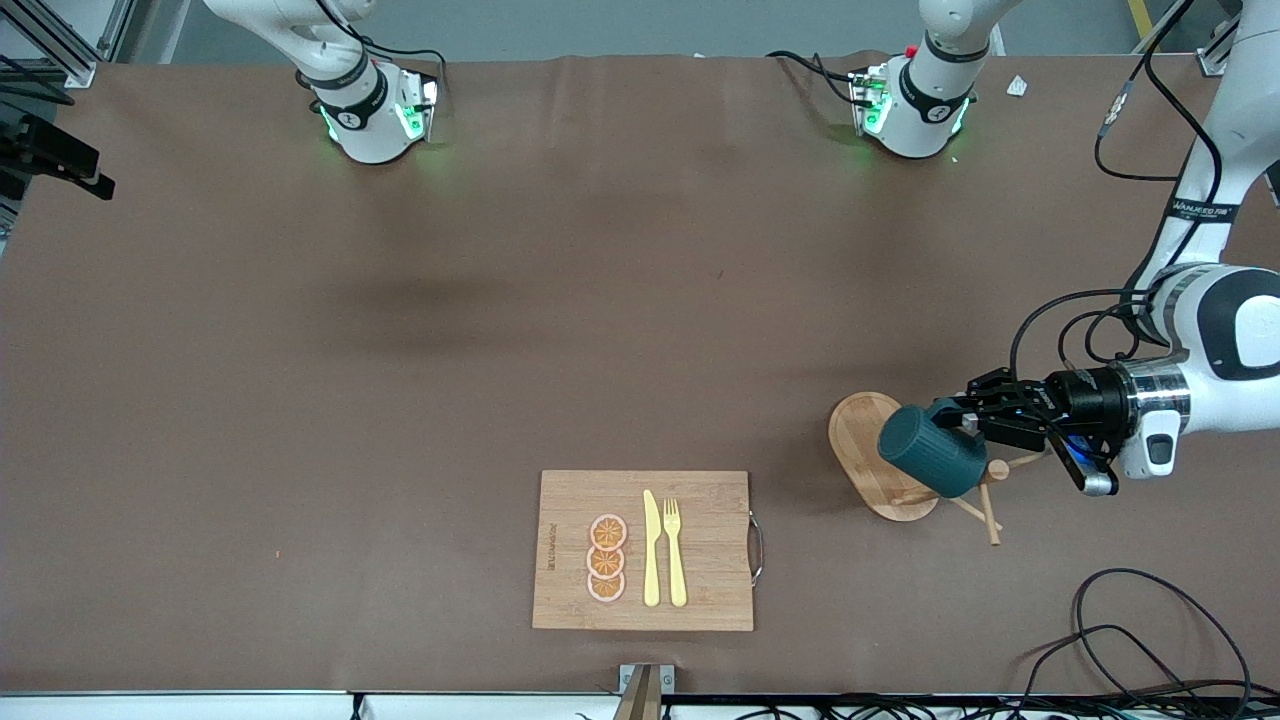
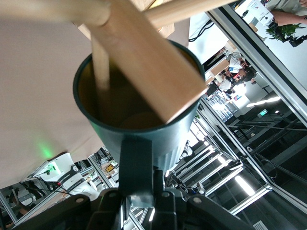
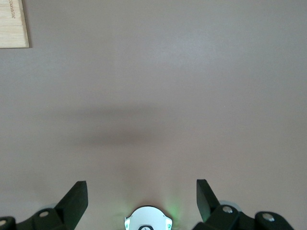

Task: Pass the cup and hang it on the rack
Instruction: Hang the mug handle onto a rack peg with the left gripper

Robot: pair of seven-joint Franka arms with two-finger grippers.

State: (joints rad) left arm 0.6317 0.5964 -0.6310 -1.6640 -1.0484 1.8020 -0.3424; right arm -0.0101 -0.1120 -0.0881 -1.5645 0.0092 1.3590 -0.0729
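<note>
The dark teal cup (image 1: 930, 450) lies on its side in the air over the wooden rack (image 1: 868, 440), which stands toward the left arm's end of the table. My left gripper (image 1: 972, 425) is shut on the cup's handle (image 2: 136, 160). In the left wrist view my left gripper (image 2: 141, 199) holds the cup (image 2: 165, 132) with its mouth against the rack's thick post (image 2: 148, 62), and a thin peg (image 2: 100, 60) reaches into its dark inside. My right gripper (image 3: 141, 194) is open and empty over bare table; it shows at the left edge of the front view.
A bamboo cutting board (image 1: 565, 500) with orange slices, a yellow knife and a fork lies near the front edge at mid-table; its corner shows in the right wrist view (image 3: 12, 24). Cables (image 1: 1150, 630) lie at the front corner by the left arm's end.
</note>
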